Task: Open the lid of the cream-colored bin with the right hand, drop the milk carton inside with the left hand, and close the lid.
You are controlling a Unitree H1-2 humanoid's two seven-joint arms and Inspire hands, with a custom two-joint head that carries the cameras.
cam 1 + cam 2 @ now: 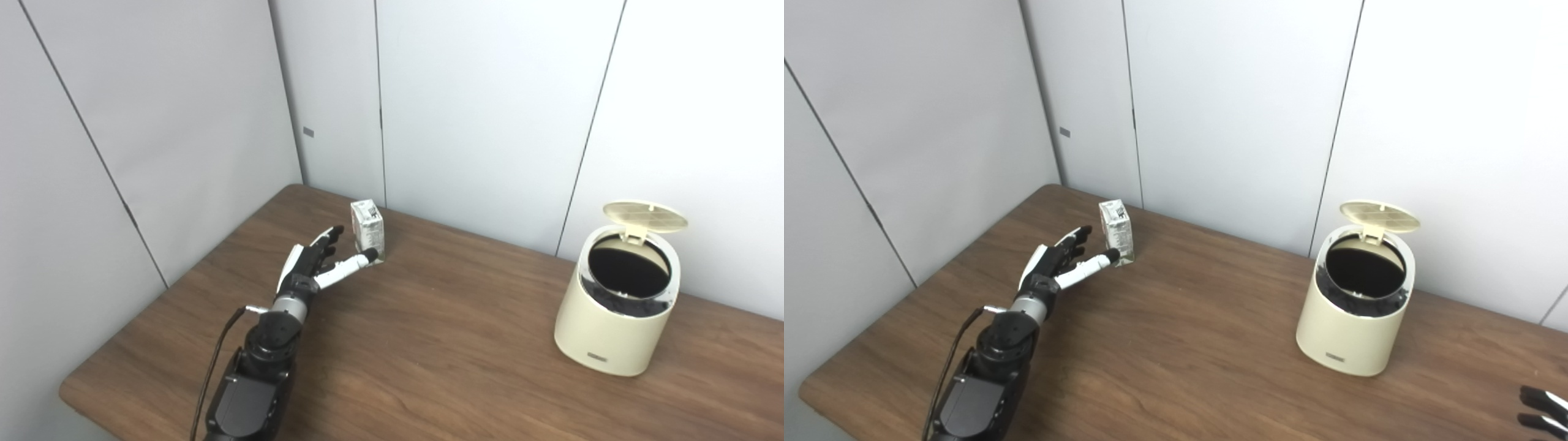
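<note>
A small white milk carton (367, 231) stands upright at the far left of the wooden table (441, 343). My left hand (318, 262) is open just in front of it, fingers spread, with the thumb tip at the carton's base and the fingers to its left. The cream-colored bin (618, 309) stands at the right with its round lid (644, 215) flipped up and its dark inside showing. Only the fingertips of my right hand (1542, 409) show at the bottom right corner of the right eye view, well away from the bin.
Grey wall panels close in the table on the left and at the back. The table's rounded front left corner (73, 386) is near my left arm. Bare wood lies between the carton and the bin.
</note>
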